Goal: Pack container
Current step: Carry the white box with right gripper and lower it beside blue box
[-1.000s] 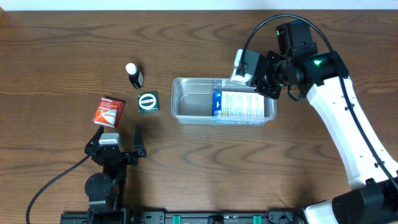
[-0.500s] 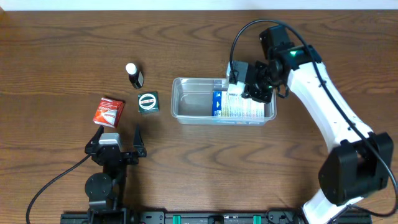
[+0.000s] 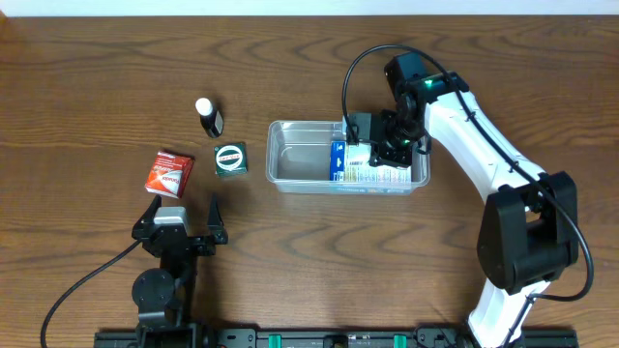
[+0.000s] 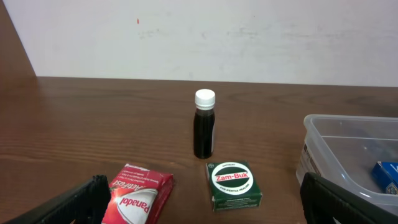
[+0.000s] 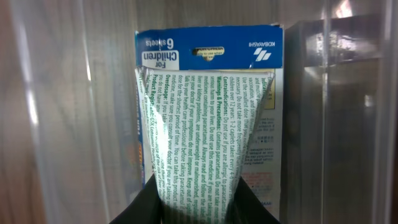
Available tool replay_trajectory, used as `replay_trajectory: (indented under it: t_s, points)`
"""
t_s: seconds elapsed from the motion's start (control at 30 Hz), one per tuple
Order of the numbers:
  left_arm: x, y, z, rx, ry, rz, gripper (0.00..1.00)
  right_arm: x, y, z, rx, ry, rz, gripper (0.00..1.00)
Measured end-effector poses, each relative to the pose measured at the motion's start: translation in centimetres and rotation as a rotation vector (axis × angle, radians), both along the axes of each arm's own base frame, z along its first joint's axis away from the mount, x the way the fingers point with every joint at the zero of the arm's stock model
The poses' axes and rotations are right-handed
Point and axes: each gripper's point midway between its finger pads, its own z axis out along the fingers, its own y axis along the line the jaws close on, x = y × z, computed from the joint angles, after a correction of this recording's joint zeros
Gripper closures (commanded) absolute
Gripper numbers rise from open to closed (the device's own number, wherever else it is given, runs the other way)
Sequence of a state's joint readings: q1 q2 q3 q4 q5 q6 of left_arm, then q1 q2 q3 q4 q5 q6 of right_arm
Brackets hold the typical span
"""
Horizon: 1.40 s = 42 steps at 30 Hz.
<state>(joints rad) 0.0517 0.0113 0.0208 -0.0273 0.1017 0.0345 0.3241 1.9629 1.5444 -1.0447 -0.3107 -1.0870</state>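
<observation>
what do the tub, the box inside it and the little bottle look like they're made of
Container: clear, glossy plastic; the table shows through its walls. Box: printed cardboard, likely, with sharp folded edges. Bottle: dark and shiny, glass or plastic, can't tell; white cap looks plastic.

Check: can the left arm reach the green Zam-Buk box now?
Probably yes: the left claw is open, the Zam-Buk box lies just ahead with nothing between; the bottle stands behind it, apart.
</observation>
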Motion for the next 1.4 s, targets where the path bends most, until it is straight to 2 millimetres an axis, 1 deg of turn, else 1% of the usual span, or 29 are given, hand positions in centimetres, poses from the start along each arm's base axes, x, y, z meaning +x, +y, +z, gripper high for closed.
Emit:
replay_trajectory:
  t_s: [0.23, 0.6, 0.67, 0.7, 0.73, 0.77, 0.8, 1.17, 1.23, 1.37, 1.4]
  points:
    - [0.0, 0.0, 0.0, 0.000, 0.000, 0.000, 0.02, 0.5, -0.1, -1.3, -0.019, -0.007, 0.030, 0.99]
    - [0.0, 0.0, 0.0, 0.000, 0.000, 0.000, 0.02, 1.8, -0.7, -1.5, -0.033, -0.061, 0.043, 0.98]
    - [0.0, 0.0, 0.0, 0.000, 0.000, 0.000, 0.02, 1.9, -0.8, -1.5, -0.035, -0.063, 0.042, 0.94]
    - [0.0, 0.0, 0.0, 0.000, 0.000, 0.000, 0.02, 2.0, -0.9, -1.6, -0.036, -0.064, 0.041, 0.90]
    - [0.0, 0.0, 0.0, 0.000, 0.000, 0.000, 0.02, 2.0, -1.0, -1.6, -0.037, -0.064, 0.040, 0.84]
    - [0.0, 0.0, 0.0, 0.000, 0.000, 0.000, 0.02, 2.0, -1.0, -1.6, -0.037, -0.064, 0.038, 0.76]
    - [0.0, 0.0, 0.0, 0.000, 0.000, 0.000, 0.02, 2.0, -1.1, -1.6, -0.037, -0.064, 0.037, 0.73]
    - [0.0, 0.0, 0.0, 0.000, 0.000, 0.000, 0.02, 2.1, -1.2, -1.6, -0.040, -0.067, 0.038, 0.68]
    - [0.0, 0.0, 0.0, 0.000, 0.000, 0.000, 0.02, 2.1, -1.2, -1.6, -0.040, -0.066, 0.038, 0.65]
    - [0.0, 0.0, 0.0, 0.000, 0.000, 0.000, 0.02, 2.1, -1.3, -1.6, -0.041, -0.064, 0.038, 0.62]
    - [0.0, 0.0, 0.0, 0.000, 0.000, 0.000, 0.02, 2.1, -1.3, -1.6, -0.041, -0.064, 0.038, 0.60]
